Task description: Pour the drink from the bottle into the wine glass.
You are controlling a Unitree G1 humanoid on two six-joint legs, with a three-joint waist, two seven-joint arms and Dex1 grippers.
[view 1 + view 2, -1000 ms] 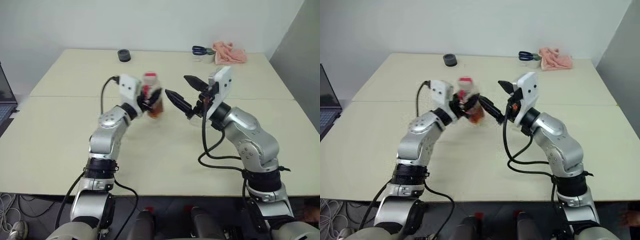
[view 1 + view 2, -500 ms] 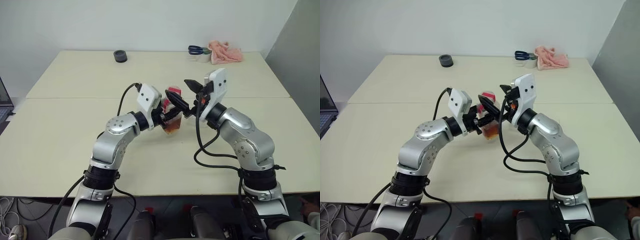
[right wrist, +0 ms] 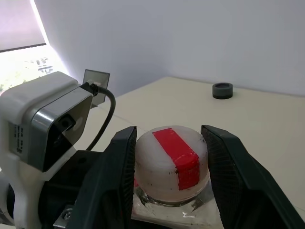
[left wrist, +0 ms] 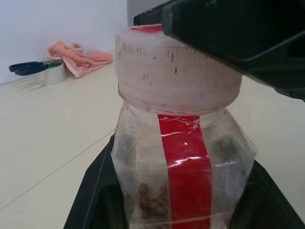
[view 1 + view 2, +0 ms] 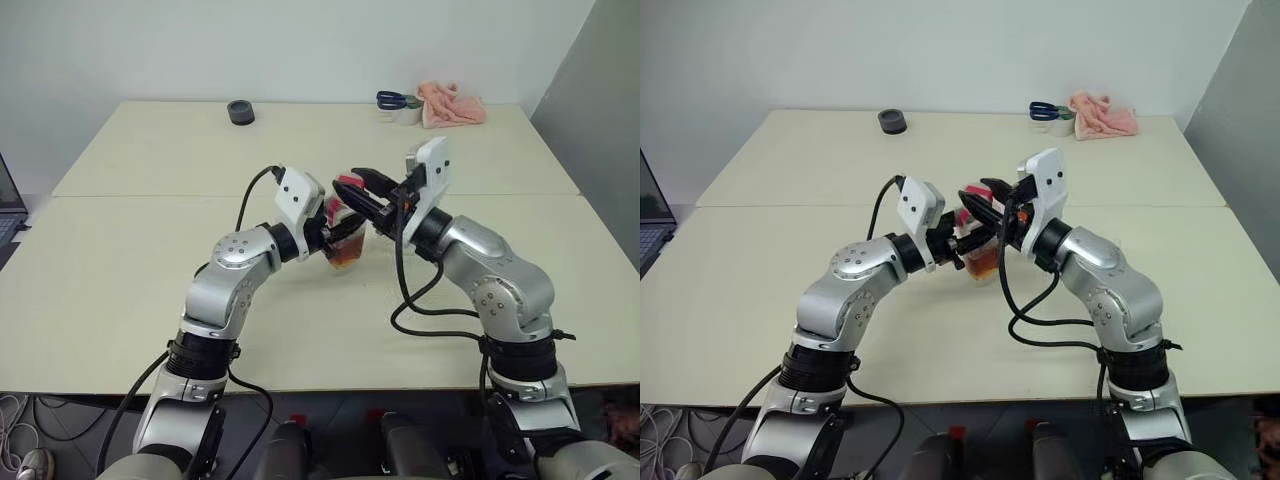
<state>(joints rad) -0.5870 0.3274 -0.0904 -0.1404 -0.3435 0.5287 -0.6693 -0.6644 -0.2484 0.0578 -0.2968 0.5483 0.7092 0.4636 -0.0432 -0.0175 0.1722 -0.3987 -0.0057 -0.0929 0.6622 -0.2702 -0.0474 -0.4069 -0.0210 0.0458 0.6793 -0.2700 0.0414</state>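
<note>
1. Above the middle of a wide cream table (image 5: 120, 290), the robot's two arms meet around one small object.
2. The left gripper (image 5: 335, 228) reaches in from the left, roughly level, with its two black fingers clamped on the body of the bottle (image 5: 345, 240).
3. The bottle is small, clear and squarish, held close to upright above the tabletop.
4. A red label strip (image 4: 186, 162) runs down the bottle's side, seen close up in the left wrist view.
5. The drink (image 5: 346, 255), a reddish-brown liquid, sits in the lower part of the bottle.
6. The cap (image 3: 171, 162) is whitish with a red band across its top.
7. The right gripper (image 3: 170, 164) comes in from the right, and its two black fingers (image 3: 119, 167) stand on either side of the cap.
8. The fingers are closed on the cap.
9. A wine glass cannot be made out with any certainty.
10. At the far edge of the table sits a small dark round object (image 5: 240, 112).
11. Toward the far right corner lie a crumpled pink cloth (image 5: 455, 104), a pair of blue-handled scissors (image 5: 392, 99) and a roll of tape (image 4: 50, 76), close together.
</note>
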